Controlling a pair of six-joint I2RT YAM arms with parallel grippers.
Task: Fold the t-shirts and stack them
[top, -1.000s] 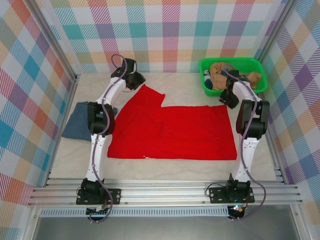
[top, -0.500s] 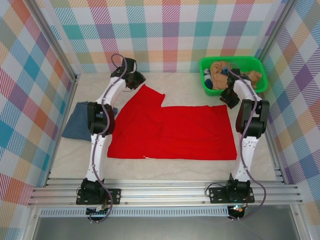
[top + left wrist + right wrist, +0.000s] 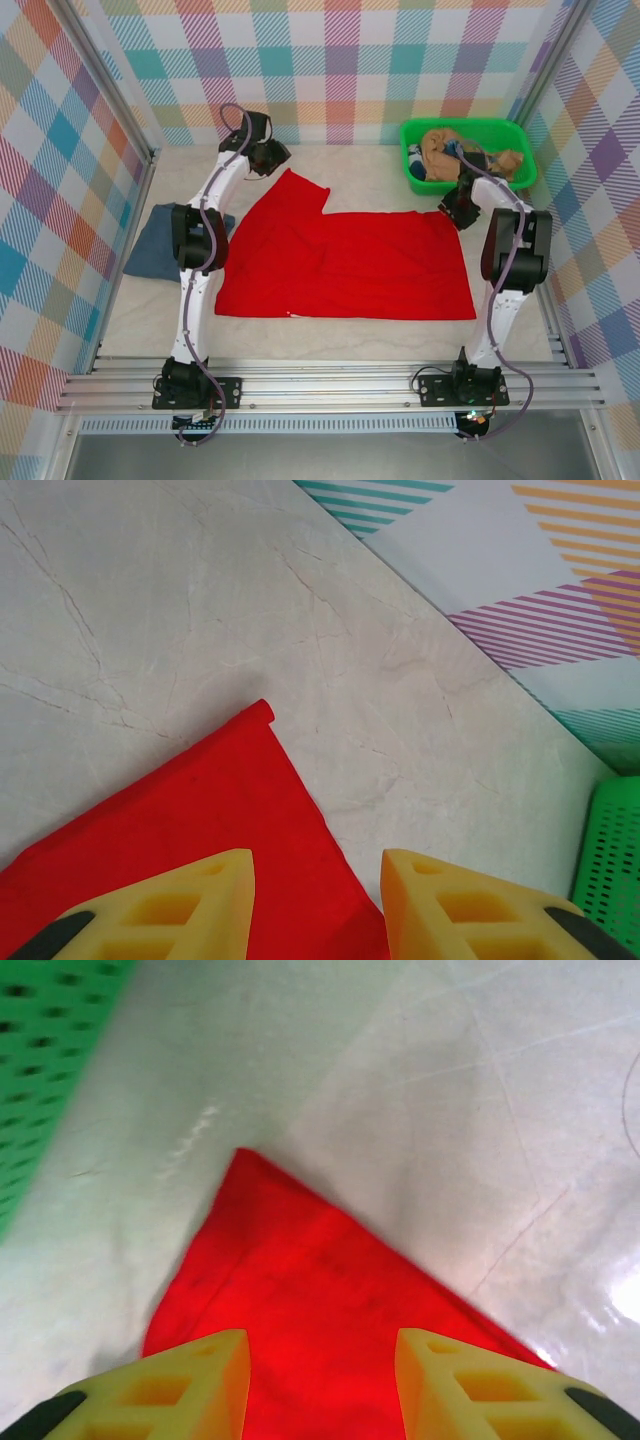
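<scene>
The red t-shirt [image 3: 340, 265] is spread flat on the pale, marble-veined worktop [image 3: 370, 172]. The slate-blue t-shirt [image 3: 150, 250] lies folded flat right beside it at the left. The left gripper [image 3: 316, 905] and right gripper [image 3: 322, 1385] are held unclenched over its far corners, with nothing grasped. The thin, limp cloth could be missed or half-pinched on the smooth surface. A skewed, sagging fold would likely result.
</scene>
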